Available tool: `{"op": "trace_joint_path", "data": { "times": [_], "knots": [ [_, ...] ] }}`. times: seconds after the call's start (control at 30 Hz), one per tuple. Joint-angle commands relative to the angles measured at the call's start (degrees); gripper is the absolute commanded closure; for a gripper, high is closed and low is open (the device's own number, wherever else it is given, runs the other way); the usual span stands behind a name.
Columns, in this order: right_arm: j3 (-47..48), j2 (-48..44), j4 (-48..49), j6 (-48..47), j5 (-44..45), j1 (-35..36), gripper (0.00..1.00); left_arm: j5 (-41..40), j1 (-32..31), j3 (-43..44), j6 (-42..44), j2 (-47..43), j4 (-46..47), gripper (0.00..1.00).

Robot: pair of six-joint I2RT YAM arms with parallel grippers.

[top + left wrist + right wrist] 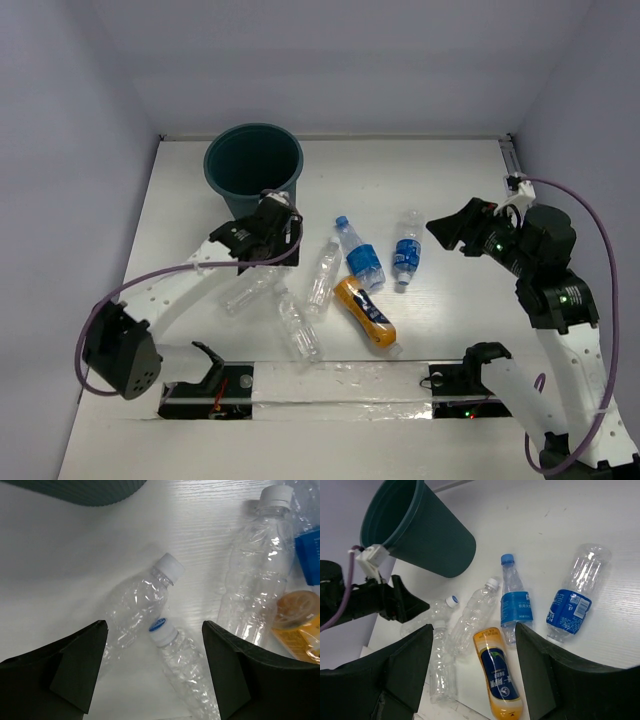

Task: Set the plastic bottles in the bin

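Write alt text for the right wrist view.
Six plastic bottles lie on a white table: three clear, two blue-labelled, one orange-yellow. A dark teal bin stands behind, the left gripper beside it; the open jaws of the right gripper frame the foreground.

Six bottles [515, 605] lying flat, teal bin [425, 540]

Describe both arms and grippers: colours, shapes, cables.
Both arms are white links joined by black motor housings. A purple cable loops along the left arm, another along the right arm, where small green lights glow. The left gripper and right gripper each have two broad, matte black, wedge-shaped fingers.
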Motion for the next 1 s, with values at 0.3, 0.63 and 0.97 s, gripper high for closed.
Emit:
{"op": "trace_joint_path", "data": {
  "times": [0.3,0.63,0.97],
  "knots": [
    [-1.0,-1.5,-1.2,-2.8,-2.2,-0.4,0.77,6.5,-10.4,-4.4,-30.7,-20.6,-9.7,0.59],
    [-6.4,2.2,0.7,-2.6,0.4,-0.4,0.53,3.0,-25.7,-15.7,-56.8,-21.3,-12.2,0.36],
    [-7.4,10.8,6.7,-1.1,2.4,-0.4,0.24,0.4,-23.0,-26.0,-61.8,-24.0,-1.7,0.20]
  ]
}}
